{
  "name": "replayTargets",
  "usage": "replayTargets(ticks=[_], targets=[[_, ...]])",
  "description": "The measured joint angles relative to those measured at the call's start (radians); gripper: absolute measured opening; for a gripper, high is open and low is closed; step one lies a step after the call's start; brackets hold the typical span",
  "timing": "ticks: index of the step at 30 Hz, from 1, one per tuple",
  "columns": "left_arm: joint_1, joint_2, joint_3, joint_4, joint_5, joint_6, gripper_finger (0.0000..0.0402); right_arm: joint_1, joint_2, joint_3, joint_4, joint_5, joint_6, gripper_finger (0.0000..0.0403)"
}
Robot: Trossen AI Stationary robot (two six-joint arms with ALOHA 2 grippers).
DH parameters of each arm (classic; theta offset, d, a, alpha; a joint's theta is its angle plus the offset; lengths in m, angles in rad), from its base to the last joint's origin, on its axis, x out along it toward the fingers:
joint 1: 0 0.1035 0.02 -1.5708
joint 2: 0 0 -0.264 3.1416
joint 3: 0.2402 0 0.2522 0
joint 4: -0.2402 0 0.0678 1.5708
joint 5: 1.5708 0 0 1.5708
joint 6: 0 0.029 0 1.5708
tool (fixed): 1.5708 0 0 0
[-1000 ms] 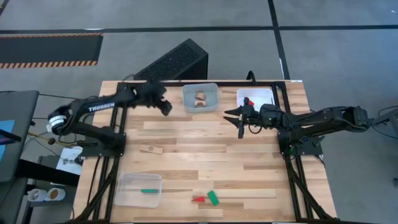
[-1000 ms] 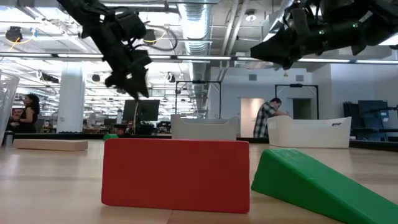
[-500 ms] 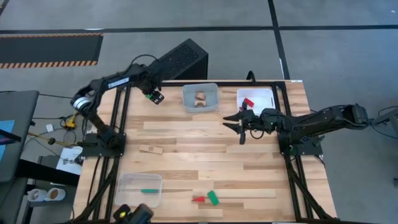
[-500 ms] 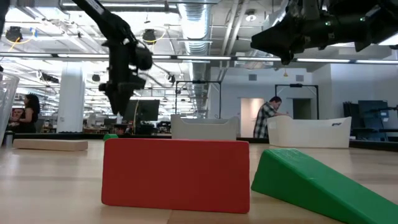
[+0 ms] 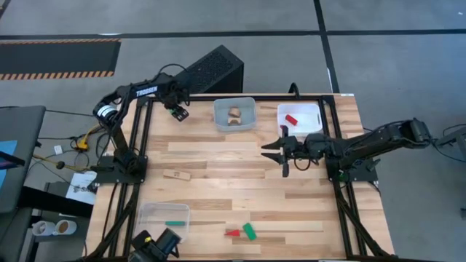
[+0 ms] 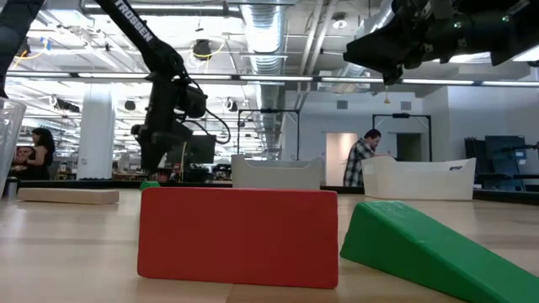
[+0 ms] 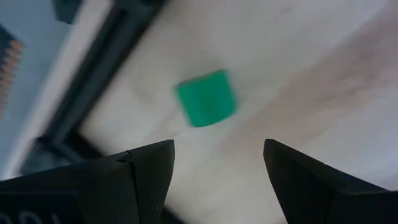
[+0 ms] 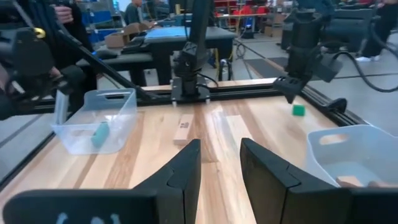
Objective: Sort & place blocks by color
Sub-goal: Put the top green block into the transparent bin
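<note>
Though blurred, a green block point(image 7: 206, 98) lies on the bench point(image 5: 240, 164) just ahead of the left gripper point(image 7: 217, 163), jaws open and empty, now lower. Right gripper point(image 5: 271, 148), open, has drifted slightly.

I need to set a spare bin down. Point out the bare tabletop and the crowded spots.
Bare: the broad plank area between the wood block and the right claw, and the front right corner beyond the green wedge. Crowded: the back edge, with the left claw above a green cube, the middle bin and the right bin.
</note>
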State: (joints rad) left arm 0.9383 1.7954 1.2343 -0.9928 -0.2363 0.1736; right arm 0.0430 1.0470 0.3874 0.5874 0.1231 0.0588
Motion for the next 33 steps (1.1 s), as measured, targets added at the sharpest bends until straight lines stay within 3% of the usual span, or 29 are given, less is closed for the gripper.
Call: replayTargets(ticks=[6,9,11,16,18,33], targets=[[-0.010,0.000,0.000,0.013,-0.113,0.123,0.0232,0.011,0.000,0.000,0.000,0.044,-0.004,0.0133],[-0.024,0.000,0.000,0.024,-0.115,0.168,0.0232,0.011,0.000,0.000,0.000,0.044,-0.002,0.0133],[-0.036,0.000,0.000,0.038,-0.084,0.188,0.0232,0.011,0.000,0.000,-0.001,0.044,0.000,0.0133],[-0.055,-0.024,0.000,0.112,0.134,0.169,0.0231,0.011,0.000,0.000,-0.015,0.044,0.019,0.0133],[-0.062,-0.029,0.000,0.135,0.171,0.177,0.0227,0.011,0.000,0.000,-0.018,0.044,0.023,0.0133],[-0.075,-0.028,-0.001,0.129,-0.058,0.392,0.0213,0.060,0.000,0.000,-0.034,0.093,0.066,0.0133]])
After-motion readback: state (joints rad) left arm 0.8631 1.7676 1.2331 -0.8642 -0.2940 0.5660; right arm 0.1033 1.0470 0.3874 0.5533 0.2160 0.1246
